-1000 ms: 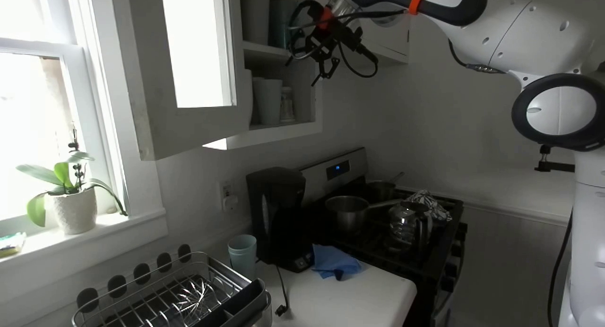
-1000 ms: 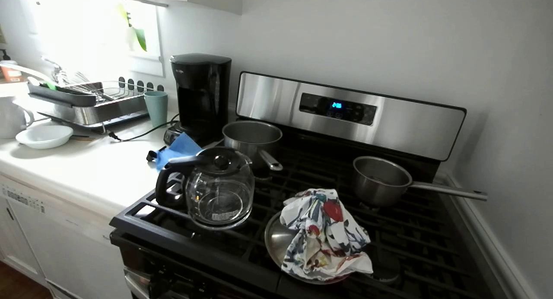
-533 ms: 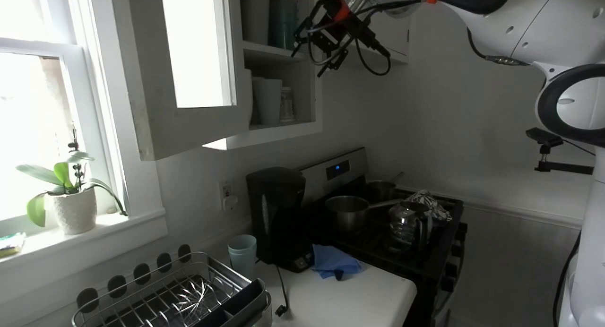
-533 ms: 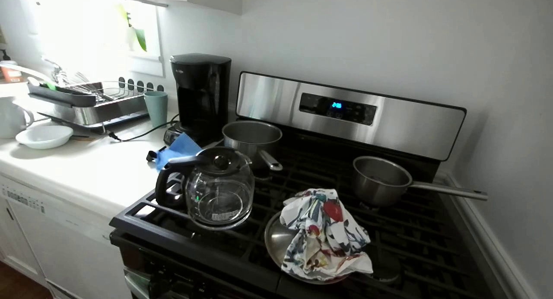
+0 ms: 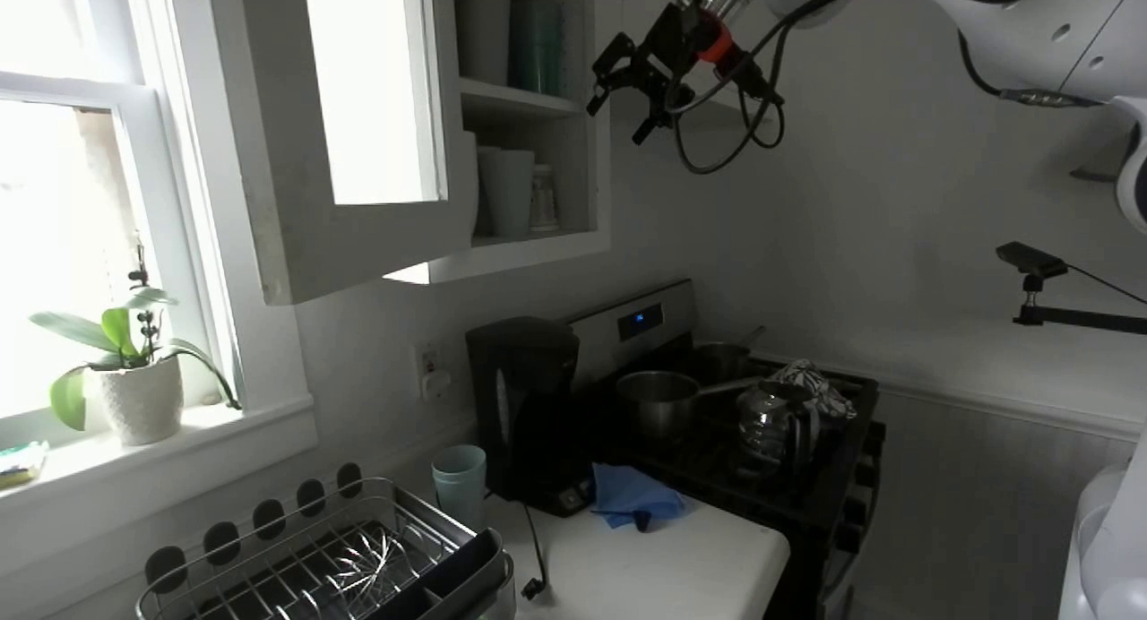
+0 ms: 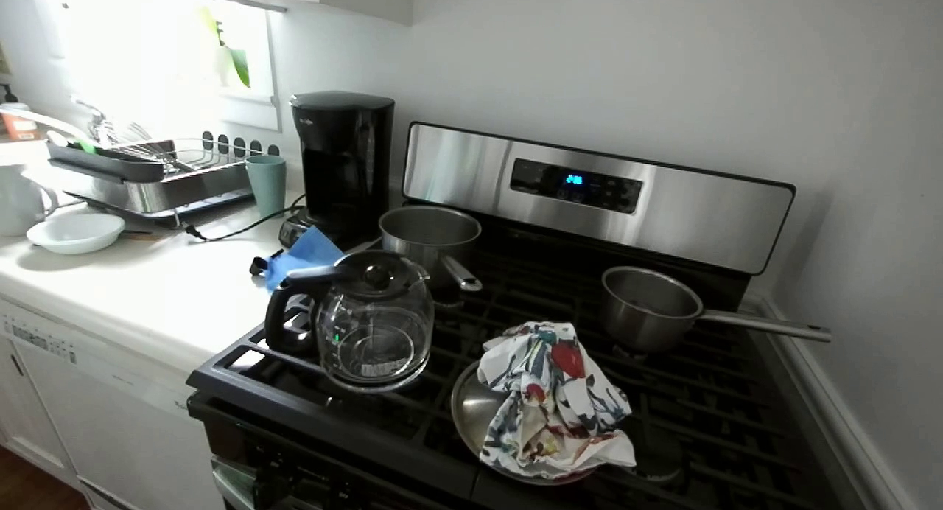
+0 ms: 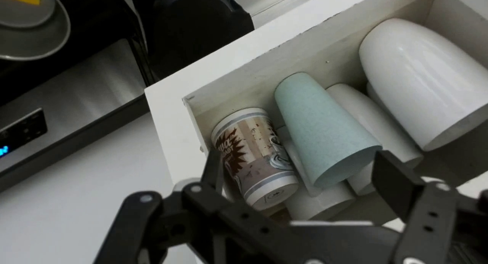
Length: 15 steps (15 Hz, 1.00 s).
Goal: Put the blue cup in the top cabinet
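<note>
The light-blue cup (image 5: 460,495) stands on the counter beside the coffee maker; it also shows in an exterior view (image 6: 267,189). It looks like nested cups. The white top cabinet (image 5: 547,254) has its door (image 5: 358,244) open. Teal glassware (image 5: 538,51) stands on its upper shelf. A paler grey-blue cup (image 5: 509,194) and a jar-like item are on the lower shelf. My gripper (image 5: 619,120) is open and empty, in front of the cabinet's right side. In the wrist view, my gripper (image 7: 299,168) has its fingers wide apart before a pale cup (image 7: 324,123) and a printed mug (image 7: 255,153).
A black coffee maker (image 5: 524,405), a dish rack (image 5: 394,486) and a blue cloth (image 5: 632,495) are on the counter. The stove holds pots (image 6: 652,311), a glass carafe (image 6: 376,333) and a patterned cloth (image 6: 552,399). The open cabinet door juts out.
My gripper has moved right, away from in front of the upper shelf, and the arm has drawn back to the right. The teal glassware is less covered. The cup on the counter has not moved.
</note>
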### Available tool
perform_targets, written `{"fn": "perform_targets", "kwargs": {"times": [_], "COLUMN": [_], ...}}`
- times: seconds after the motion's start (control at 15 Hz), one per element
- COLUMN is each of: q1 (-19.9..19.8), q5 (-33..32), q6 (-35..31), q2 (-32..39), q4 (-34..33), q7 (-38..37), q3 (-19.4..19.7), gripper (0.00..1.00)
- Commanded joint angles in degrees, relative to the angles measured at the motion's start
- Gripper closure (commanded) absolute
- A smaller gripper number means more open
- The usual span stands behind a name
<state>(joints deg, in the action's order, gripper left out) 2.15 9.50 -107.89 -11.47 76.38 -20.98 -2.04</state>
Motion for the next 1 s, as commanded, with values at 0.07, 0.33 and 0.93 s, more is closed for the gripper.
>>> {"fn": "perform_targets", "kwargs": {"times": [0.07, 0.33, 0.93], "q1": [0.3, 0.3, -0.6], "q5": [2.1, 3.4, 2.9], "q6": [-7.7, -6.6, -5.4], "q2": [-9.6, -13.9, -15.9], "q4": [13.2, 18.0, 19.6], "q7": [8.7, 11.2, 10.7], "q3": [2.0, 2.7, 2.3], "gripper": [0.0, 0.0, 0.0]}}
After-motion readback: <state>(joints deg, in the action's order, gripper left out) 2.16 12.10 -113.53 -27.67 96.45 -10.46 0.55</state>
